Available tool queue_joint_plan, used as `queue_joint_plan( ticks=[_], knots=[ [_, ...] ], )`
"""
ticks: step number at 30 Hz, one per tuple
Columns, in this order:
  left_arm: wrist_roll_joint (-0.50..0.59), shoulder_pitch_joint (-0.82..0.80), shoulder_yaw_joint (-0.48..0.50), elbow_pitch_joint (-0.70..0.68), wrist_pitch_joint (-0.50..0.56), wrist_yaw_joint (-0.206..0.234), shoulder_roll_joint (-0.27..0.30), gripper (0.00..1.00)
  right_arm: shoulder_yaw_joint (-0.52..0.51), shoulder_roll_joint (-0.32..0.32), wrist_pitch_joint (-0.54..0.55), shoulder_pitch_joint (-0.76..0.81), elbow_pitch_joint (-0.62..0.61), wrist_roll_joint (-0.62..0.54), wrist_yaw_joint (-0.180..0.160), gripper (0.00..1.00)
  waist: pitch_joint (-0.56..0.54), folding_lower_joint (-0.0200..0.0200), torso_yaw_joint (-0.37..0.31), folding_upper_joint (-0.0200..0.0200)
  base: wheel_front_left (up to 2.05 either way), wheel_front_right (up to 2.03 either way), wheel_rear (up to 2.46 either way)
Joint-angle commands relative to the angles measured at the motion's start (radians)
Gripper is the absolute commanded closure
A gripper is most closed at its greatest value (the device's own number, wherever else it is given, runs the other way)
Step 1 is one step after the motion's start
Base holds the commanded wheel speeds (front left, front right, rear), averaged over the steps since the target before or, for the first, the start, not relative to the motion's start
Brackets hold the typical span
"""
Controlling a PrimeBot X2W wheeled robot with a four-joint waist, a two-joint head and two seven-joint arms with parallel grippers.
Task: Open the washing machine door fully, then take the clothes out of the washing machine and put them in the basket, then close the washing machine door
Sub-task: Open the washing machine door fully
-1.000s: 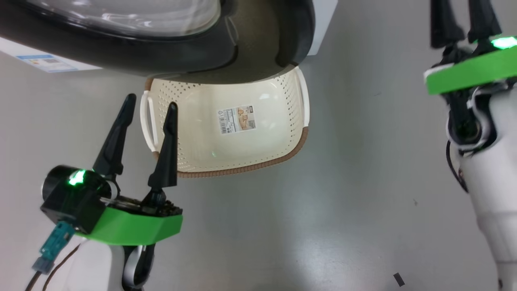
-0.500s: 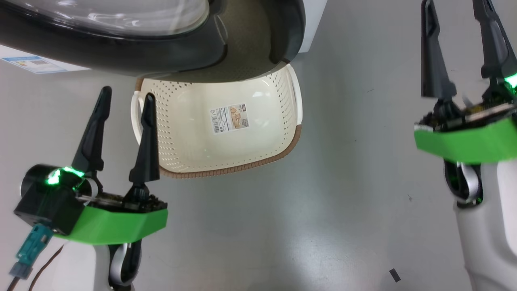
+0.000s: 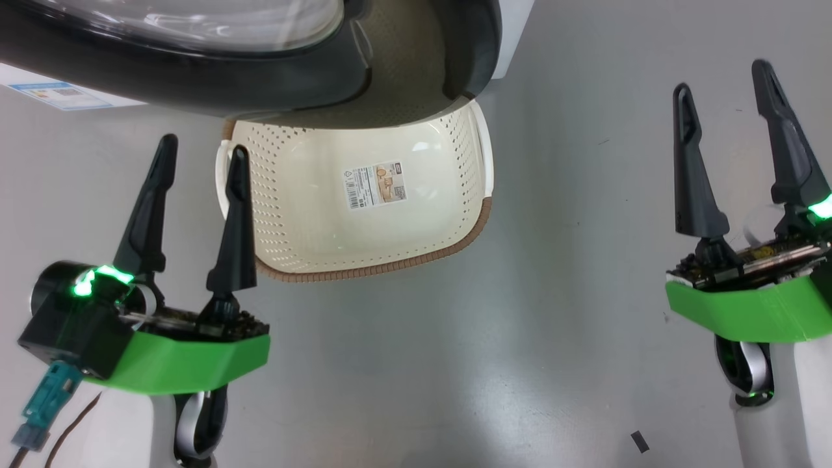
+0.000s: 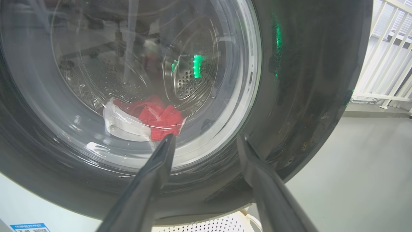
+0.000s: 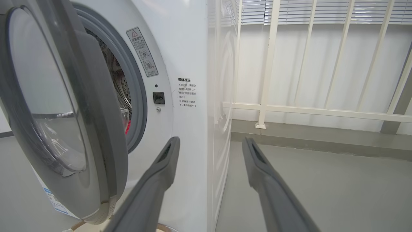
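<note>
The washing machine door (image 3: 195, 84), black-rimmed with a bulging glass window, stands partly open over the far half of the basket (image 3: 455, 156). The cream basket sits on the floor with nothing but a sticker inside. My left gripper (image 3: 205, 146) is open just left of the basket and faces the door's glass (image 4: 305, 80). Through that glass the red and white clothes (image 4: 154, 114) lie in the steel drum. My right gripper (image 3: 723, 77) is open over bare floor on the right and points at the washing machine (image 5: 190, 48) beside the door's edge (image 5: 96, 112).
White railing (image 5: 267, 80) and blinds stand to the right of the machine, with grey floor (image 3: 552, 292) in front. A blue-and-white label (image 3: 58, 94) is on the machine's lower front. A small black scrap (image 3: 640, 442) lies on the floor.
The right gripper has come down from the upper right corner of the head view into full sight. The left gripper has shifted a little to the left. Both stay open.
</note>
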Motion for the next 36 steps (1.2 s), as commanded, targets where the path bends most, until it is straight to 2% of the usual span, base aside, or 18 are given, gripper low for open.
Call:
queue_joint_plan(
  ticks=[1, 20, 21, 22, 23, 24, 29, 30, 36],
  knots=[
    [0.007, -0.006, 0.029, -0.031, -0.008, -0.005, 0.013, 0.0, 0.013, 0.009, -0.005, 0.036, -0.034, 0.01, 0.005, 0.0, -0.001, 0.0, 0.0, 0.0, 0.0, 0.0, 0.0],
    [0.021, 0.011, 0.02, -0.021, -0.008, -0.005, 0.013, 0.0, 0.032, 0.009, -0.005, 0.081, -0.032, 0.048, 0.005, 0.0, -0.026, 0.0, -0.007, 0.0, 0.0, 0.0, 0.0],
    [0.022, 0.011, 0.019, -0.02, -0.008, -0.005, 0.013, 0.0, 0.034, 0.009, -0.005, 0.081, -0.032, 0.049, 0.005, 0.12, -0.027, 0.0, -0.006, 0.0, 0.0, 0.0, 0.0],
    [0.022, 0.011, 0.019, -0.019, -0.008, -0.005, 0.013, 0.0, 0.037, 0.009, -0.005, 0.082, -0.029, 0.052, 0.005, 0.64, -0.028, 0.0, -0.006, 0.0, 0.0, 0.0, 0.0],
    [0.022, 0.012, 0.018, -0.019, -0.008, -0.005, 0.013, 0.0, 0.04, 0.009, -0.005, 0.081, -0.023, 0.06, 0.005, 0.92, -0.028, 0.0, -0.005, 0.0, 0.0, 0.0, 0.0],
    [0.022, 0.012, 0.017, -0.019, -0.008, -0.005, 0.013, 0.0, 0.043, 0.009, -0.005, 0.079, -0.017, 0.064, 0.005, 1.0, -0.029, 0.0, -0.005, 0.0, 0.0, 0.0, 0.0],
    [0.023, 0.015, 0.018, -0.019, -0.008, -0.005, 0.013, 0.0, 0.073, 0.009, -0.005, 0.046, 0.005, 0.117, 0.005, 1.0, -0.028, 0.0, -0.005, 0.0, 0.0, 0.0, 0.0],
    [0.023, 0.015, 0.019, -0.02, -0.008, -0.005, 0.013, 0.0, 0.081, 0.009, -0.005, 0.033, 0.016, 0.156, 0.005, 1.0, -0.028, 0.0, -0.006, 0.0, 0.0, 0.0, 0.0],
    [0.028, 0.017, 0.026, -0.022, -0.008, -0.005, 0.013, 0.0, 0.143, 0.009, -0.005, -0.095, 0.124, 0.571, 0.005, 1.0, -0.027, 0.0, -0.013, 0.0, 0.0, 0.0, 0.0]
  ],
)
